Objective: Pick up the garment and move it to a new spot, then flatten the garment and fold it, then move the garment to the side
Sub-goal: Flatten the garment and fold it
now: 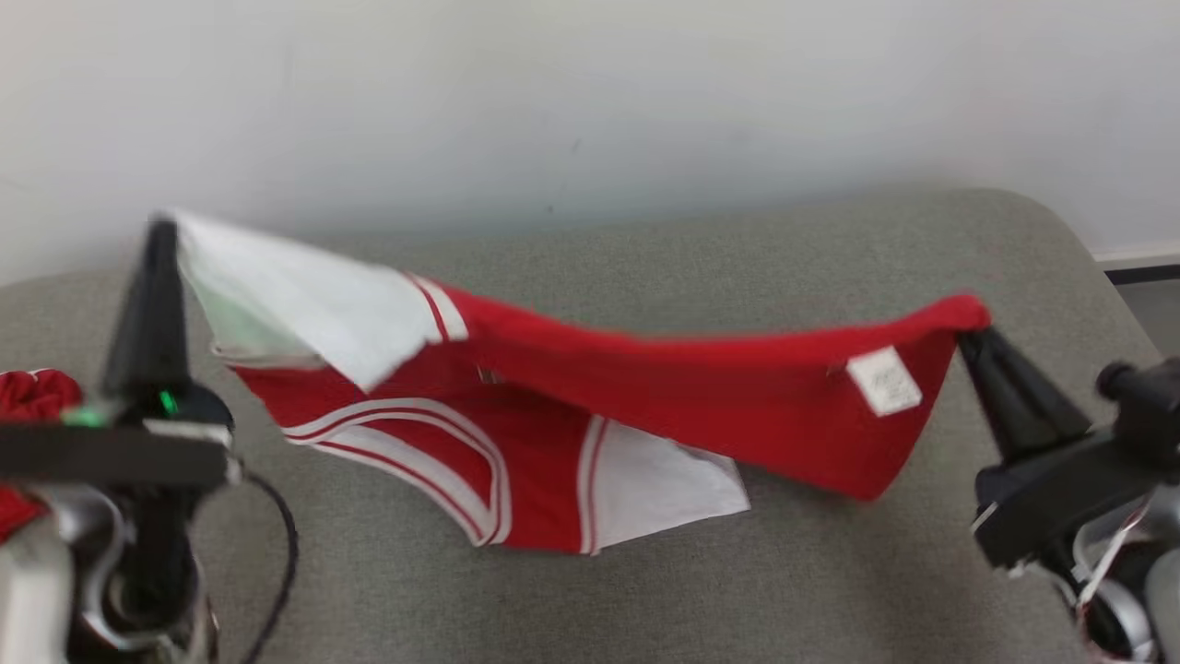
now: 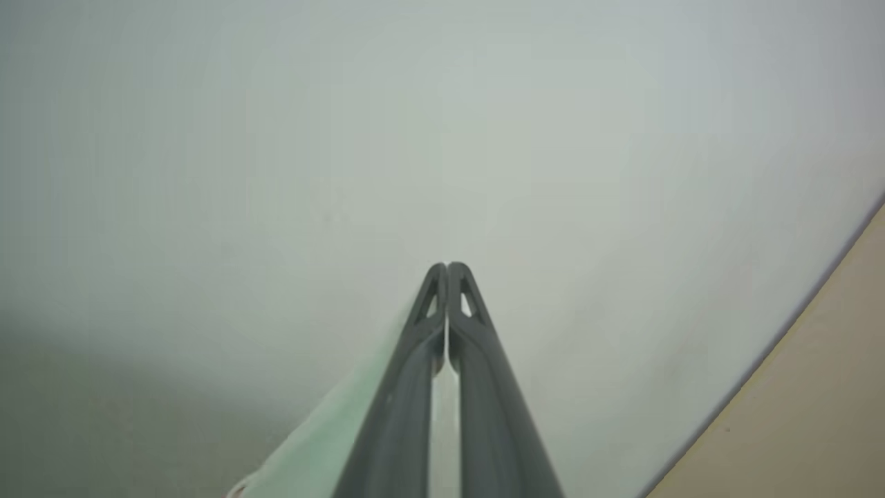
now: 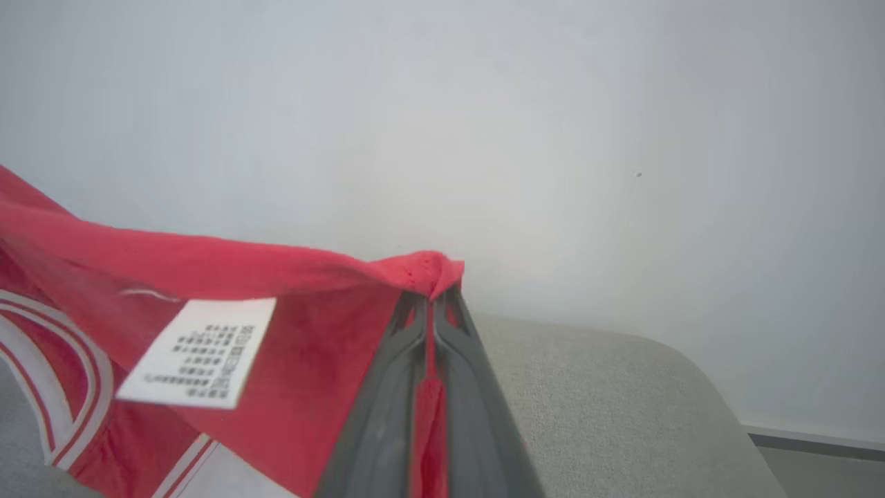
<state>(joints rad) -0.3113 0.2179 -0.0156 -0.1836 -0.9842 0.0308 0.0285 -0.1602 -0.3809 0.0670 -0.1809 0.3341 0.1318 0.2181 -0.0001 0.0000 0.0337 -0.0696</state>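
You have the garment [image 1: 645, 369] strung side to side between both arms — left gripper [image 1: 162, 232] clamped on its white corner, right gripper [image 1: 970, 337] on the red one — its lower edge drooping toward the grey cushion [image 1: 830, 590] beneath.

Two pincers: the left pincer [image 1: 159, 231] and the right pincer [image 1: 973, 337]. One red and white garment [image 1: 645, 369], stretched between them with a corner at each pincer's tips. One white label [image 1: 885, 380] on the garment, just beside the right pincer. One separate piece of red cloth [image 1: 32, 397], to the left of the left pincer's base. One dark cable [image 1: 281, 544], below the left pincer. One grey padded bench [image 1: 830, 572], beneath both pincers.
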